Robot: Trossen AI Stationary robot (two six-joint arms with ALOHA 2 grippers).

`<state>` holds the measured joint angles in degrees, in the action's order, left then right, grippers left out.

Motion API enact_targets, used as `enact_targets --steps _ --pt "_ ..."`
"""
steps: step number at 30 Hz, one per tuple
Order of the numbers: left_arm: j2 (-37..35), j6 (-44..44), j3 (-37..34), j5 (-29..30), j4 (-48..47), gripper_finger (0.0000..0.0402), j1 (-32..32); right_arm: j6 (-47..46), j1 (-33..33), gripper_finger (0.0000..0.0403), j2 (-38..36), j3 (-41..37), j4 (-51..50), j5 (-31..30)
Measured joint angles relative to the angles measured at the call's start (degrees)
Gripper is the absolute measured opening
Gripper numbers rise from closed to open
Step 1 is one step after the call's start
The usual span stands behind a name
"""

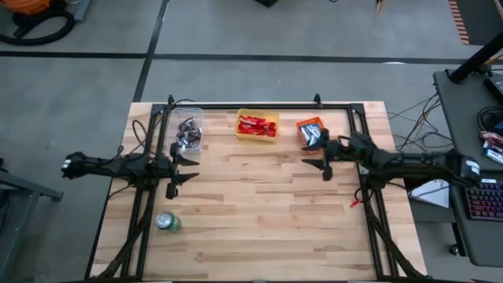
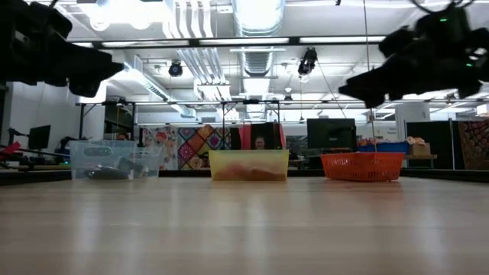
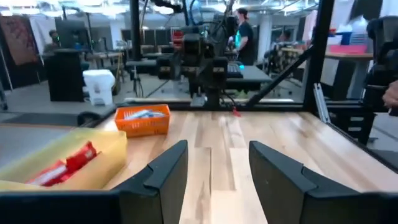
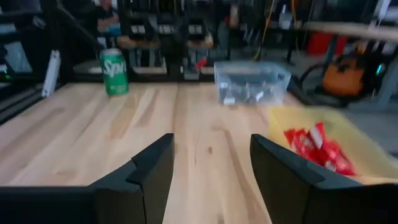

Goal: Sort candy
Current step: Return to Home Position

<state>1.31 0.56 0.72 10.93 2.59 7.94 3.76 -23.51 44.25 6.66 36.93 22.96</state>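
Candy (image 1: 255, 126) lies in three bins along the table's (image 1: 259, 228) 12 o'clock edge: dark in the clear bin (image 1: 192, 114) at 11, red in the yellow bin (image 1: 258, 112) at 12, pale in the orange bin (image 1: 310, 121) at 1. The left gripper (image 1: 191, 168) hovers at 9 and the right gripper (image 1: 316, 168) at 3, both with fingers apart and empty. A can (image 1: 167, 222) stands at 7.

floor (image 1: 71, 102): grey concrete | ceiling ducts (image 2: 256, 15), strip lights (image 2: 244, 40) (bright) | desk (image 1: 460, 126): right side

site: lab/workshop | evidence: ceiling ducts (image 2: 257, 17), monitor (image 2: 331, 132), keyboard (image 1: 481, 201), cables (image 1: 414, 115), concrete floor (image 1: 71, 102)
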Motion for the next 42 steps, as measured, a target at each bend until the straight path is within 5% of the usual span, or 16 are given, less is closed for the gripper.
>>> enact_targets --steps 7,14,42 --pt "2.12 -4.11 -0.02 1.60 0.25 0.0154 -0.04 1.77 0.02 0.0198 -15.98 -5.89 -4.86 0.06" --pt "5.52 -9.91 0.40 5.79 1.01 0.0155 -0.09 6.66 0.02 0.0198 -24.45 -5.95 -11.93 1.49" --pt "10.49 -10.14 0.41 5.64 1.09 0.0155 -0.07 6.31 -0.01 0.0199 -25.38 -6.03 -14.15 1.01"
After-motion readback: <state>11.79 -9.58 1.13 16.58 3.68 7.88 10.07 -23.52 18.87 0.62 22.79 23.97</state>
